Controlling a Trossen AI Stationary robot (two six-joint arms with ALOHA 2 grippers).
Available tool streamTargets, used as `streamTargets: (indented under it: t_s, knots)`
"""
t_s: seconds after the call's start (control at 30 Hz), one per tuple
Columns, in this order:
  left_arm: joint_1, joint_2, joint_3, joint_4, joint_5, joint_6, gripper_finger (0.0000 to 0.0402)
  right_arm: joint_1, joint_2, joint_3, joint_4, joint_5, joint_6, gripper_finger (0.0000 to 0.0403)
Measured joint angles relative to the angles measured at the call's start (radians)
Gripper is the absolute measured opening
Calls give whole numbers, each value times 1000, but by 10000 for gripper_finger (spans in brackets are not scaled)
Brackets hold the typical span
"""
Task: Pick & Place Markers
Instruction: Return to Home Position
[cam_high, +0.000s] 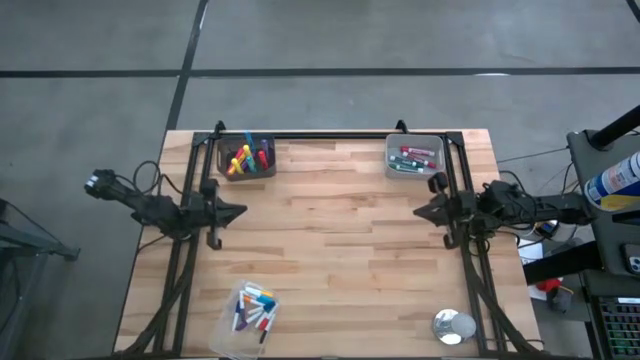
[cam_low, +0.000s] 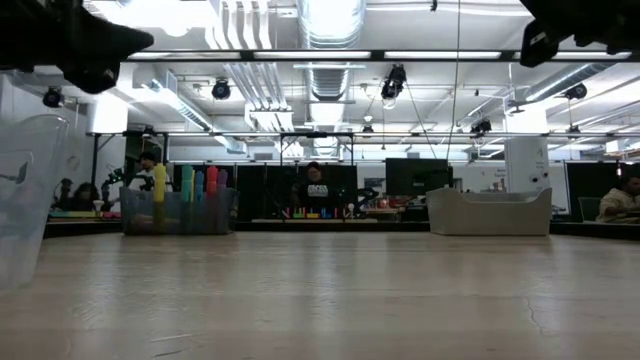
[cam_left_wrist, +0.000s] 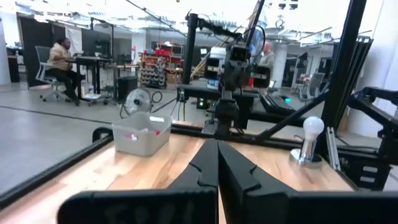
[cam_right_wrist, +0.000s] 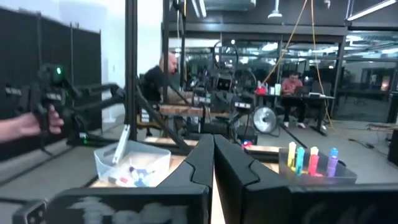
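Three bins (cam_high: 414, 176) of markers (cam_high: 247, 160) — pens too bunched to count — one light bulb (cam_high: 453, 326), two arms (cam_high: 160, 208).

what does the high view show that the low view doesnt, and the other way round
Only high: markers lying inside the grey bin and the clear bin, plus a round silver thing near the table corner. Only low: people and ceiling lights in the room behind. Both: the table, those bins, the dark bin of upright markers, and the left gripper and right gripper, seen only partly in the low view.
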Motion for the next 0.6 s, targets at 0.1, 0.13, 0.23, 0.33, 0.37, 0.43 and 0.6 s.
streamTargets:
  t_s: [0.1,0.13,0.23,0.33,0.37,0.43,0.6]
  knots:
    - [0,-31,-37,7,0,-12,0,0,-60,-27,0,0,21,9]
    - [0,-45,-50,17,0,-14,0,0,-78,-33,-1,0,20,9]
    - [0,-84,-101,65,0,-23,0,0,-117,-49,1,0,19,9]
    - [0,-113,-121,36,-1,-29,0,0,-133,-63,0,0,42,9]
    - [0,-122,-121,2,-10,-46,0,0,-133,-67,0,0,47,9]
    - [0,-129,-121,-2,-19,-76,0,0,-132,-76,0,0,47,9]
    - [0,-128,-121,-5,-19,-77,0,0,-123,-96,-1,0,47,9]
